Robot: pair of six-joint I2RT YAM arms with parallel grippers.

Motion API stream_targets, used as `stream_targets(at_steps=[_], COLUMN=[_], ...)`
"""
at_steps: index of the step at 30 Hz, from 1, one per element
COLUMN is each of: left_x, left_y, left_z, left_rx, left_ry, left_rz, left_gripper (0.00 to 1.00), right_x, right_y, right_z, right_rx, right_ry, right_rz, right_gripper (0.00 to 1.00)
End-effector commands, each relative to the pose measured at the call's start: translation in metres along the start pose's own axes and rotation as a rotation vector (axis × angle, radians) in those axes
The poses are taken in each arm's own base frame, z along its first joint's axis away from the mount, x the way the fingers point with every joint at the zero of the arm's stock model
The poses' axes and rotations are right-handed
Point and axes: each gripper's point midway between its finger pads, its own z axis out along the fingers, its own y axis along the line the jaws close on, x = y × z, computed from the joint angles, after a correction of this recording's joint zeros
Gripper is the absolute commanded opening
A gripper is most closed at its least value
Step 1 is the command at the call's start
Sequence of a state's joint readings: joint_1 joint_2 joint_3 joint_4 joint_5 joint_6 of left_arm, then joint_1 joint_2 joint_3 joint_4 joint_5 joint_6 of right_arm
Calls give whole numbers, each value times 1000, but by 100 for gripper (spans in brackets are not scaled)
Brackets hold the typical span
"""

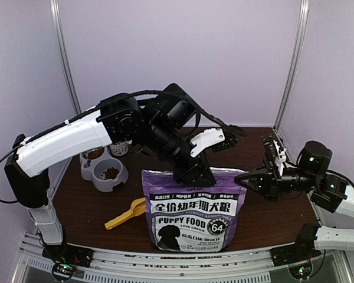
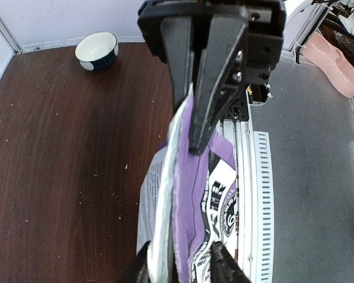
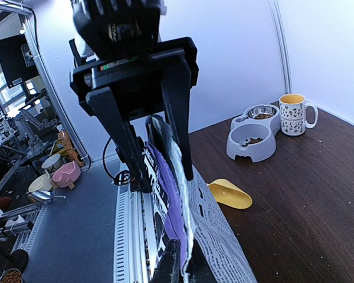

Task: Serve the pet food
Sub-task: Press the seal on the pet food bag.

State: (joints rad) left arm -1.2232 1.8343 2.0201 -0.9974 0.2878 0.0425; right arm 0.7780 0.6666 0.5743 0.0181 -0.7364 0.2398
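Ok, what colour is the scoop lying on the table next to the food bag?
Yellow. The scoop beside the food bag shows best in the top external view.

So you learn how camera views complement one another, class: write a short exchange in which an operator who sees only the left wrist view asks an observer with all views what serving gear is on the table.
Operator: All I see is the pet food bag, its top edge pinched by the right tool. Is there a scoop anywhere?
Observer: Yes. A yellow scoop lies beside the bag, on the robot's left of it.
Operator: And is there a dish to fill?
Observer: A grey double bowl stands further back on that same side, and both of its cups already hold kibble.
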Motion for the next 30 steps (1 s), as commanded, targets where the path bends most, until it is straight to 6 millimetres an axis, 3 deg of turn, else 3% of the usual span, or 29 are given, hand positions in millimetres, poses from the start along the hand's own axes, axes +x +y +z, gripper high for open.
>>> stream_targets(at_steps=[1, 10, 19, 24, 30], left_x=[-30, -47, -43, -43, -44], left_y=[-5, -10, -9, -10, -11], left_z=[-1, 14, 21, 20, 20], left_rx=[8, 44, 48, 55, 55], left_ry=[-73, -98, -83, -86, -87], left_rz=[33, 51, 47, 52, 56], left_gripper=[36, 37, 0, 0, 0], right_x=[-14, -16, -15, -17, -16], right_y=[10, 12, 13, 11, 10], right_z=[-4, -5, -4, -3, 3], right_rx=[-43, -47, -55, -50, -70], right_ry=[-51, -50, -49, -54, -50], right_rz=[-22, -28, -27, -18, 2], right_gripper=[0, 0, 0, 0, 12])
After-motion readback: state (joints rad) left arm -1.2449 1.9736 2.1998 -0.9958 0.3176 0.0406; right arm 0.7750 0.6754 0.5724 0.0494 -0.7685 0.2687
